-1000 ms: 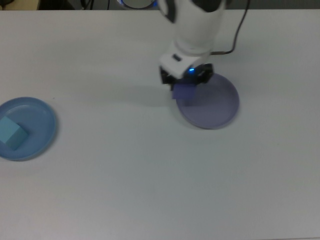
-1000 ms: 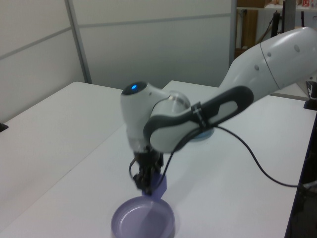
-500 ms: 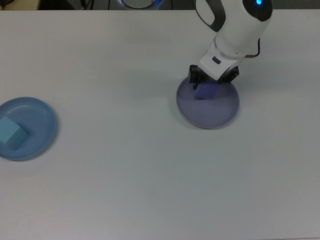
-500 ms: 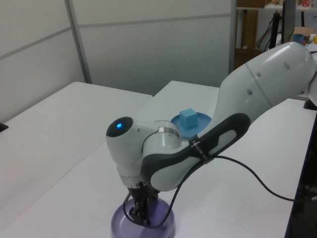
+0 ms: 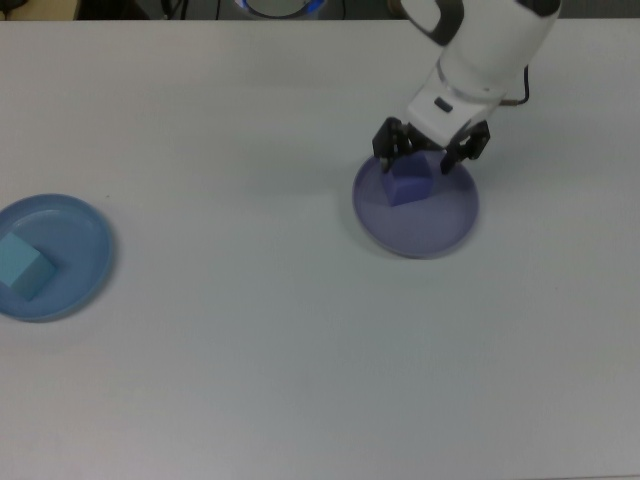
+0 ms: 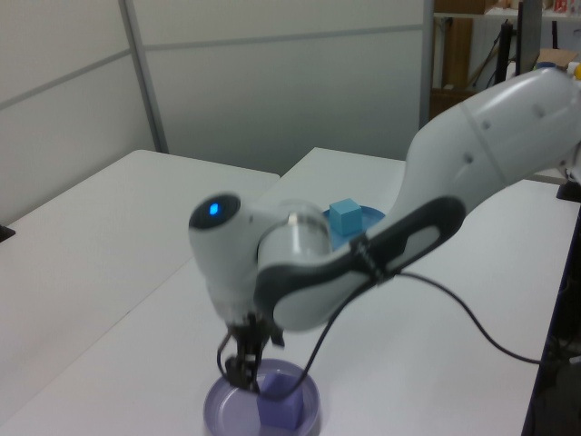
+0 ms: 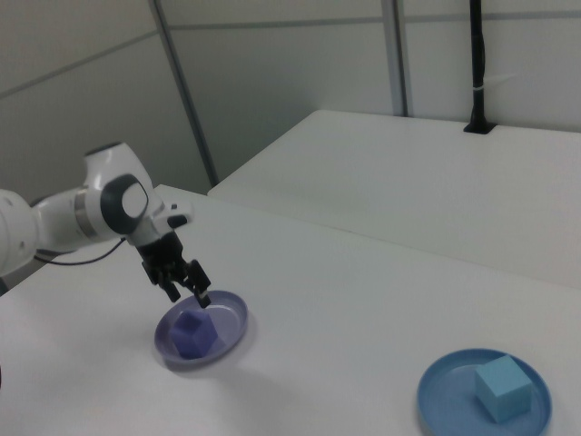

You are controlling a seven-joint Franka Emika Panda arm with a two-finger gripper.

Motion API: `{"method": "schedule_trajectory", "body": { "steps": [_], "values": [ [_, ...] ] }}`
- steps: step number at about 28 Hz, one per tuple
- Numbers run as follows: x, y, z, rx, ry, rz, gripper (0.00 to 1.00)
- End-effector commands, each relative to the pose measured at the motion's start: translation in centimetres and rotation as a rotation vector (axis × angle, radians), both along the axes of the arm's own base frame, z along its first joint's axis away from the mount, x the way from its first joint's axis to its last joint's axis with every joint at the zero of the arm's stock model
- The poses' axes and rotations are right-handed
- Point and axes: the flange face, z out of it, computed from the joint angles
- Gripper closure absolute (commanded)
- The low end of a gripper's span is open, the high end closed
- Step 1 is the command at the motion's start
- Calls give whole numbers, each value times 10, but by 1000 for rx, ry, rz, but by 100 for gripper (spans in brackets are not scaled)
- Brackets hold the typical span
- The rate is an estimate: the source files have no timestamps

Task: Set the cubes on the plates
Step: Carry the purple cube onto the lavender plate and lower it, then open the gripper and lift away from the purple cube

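Note:
The dark blue-violet cube point(image 5: 409, 184) point(image 6: 280, 410) point(image 7: 193, 334) rests on the lavender plate point(image 5: 440, 231) point(image 6: 222, 416) point(image 7: 231, 318), in the part of it nearest the top view's upper left. My gripper point(image 5: 430, 155) point(image 7: 186, 289) hovers just above the cube, open, its fingers spread to either side and holding nothing. The light cyan cube point(image 5: 20, 266) point(image 6: 345, 216) point(image 7: 503, 385) sits on the light blue plate point(image 5: 85, 240) point(image 6: 374, 218) point(image 7: 445, 400) at the top view's far left.
A black cable point(image 6: 472, 318) trails from the arm across the white table point(image 5: 250, 350). A second white table point(image 7: 436, 182) stands beyond a gap in the right view. Wall panels close off the back.
The gripper has opened and risen slightly, leaving the dark cube resting on the lavender plate. A second ago it carried the cube in from the plate's edge.

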Motion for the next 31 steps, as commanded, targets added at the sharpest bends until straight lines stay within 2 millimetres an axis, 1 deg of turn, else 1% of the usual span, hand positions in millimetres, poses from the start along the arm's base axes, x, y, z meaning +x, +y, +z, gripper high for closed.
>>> {"method": "schedule_trajectory", "body": {
  "steps": [1,4,5,7,9,10,14,15,17,19,20,22,24,28,31],
  "values": [
    [-9,-35,67,7,-25,-51,0],
    [-4,-69,94,26,-11,-79,0],
    [2,-95,113,36,-2,-85,0],
    [10,-123,128,43,22,-94,0],
    [16,-151,149,53,32,-110,0],
    [18,-179,165,63,46,-127,0],
    [17,-232,193,94,34,-164,0],
    [12,-255,207,117,14,-183,0],
    [6,-276,219,140,-1,-194,0],
    [2,-290,222,156,-4,-197,0],
    [2,-304,223,160,-6,-207,0],
    [4,-308,218,163,1,-214,0],
    [4,-305,219,163,-1,-211,0],
    [5,-307,217,163,-3,-211,0],
    [7,-306,213,163,2,-208,0]
  ]
}}
